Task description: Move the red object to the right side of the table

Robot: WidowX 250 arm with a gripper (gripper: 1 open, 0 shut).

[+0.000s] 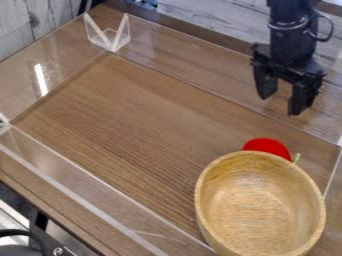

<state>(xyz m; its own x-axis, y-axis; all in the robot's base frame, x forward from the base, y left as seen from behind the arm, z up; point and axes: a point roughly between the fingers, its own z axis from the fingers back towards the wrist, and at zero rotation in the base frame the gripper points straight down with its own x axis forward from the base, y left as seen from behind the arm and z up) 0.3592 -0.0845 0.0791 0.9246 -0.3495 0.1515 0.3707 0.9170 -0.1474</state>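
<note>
The red object (270,148), a small glossy rounded toy fruit with a hint of green at its right edge, lies on the brown wood-grain table (134,115) near the right edge of the view, touching or just behind the far rim of a large light wooden bowl (261,207). The bowl hides its lower part, so only the upper half of the fruit shows. The bowl sits in the near right corner of the table, empty and upright. The black gripper (290,95) hangs above the table at the far right, pointing downward, its two dark fingers (267,83) standing apart with nothing between them. It is well clear of the fruit, higher in the view. Low clear acrylic walls (60,168) border the tabletop, and a small clear bracket (107,32) stands at the far left corner.
</note>
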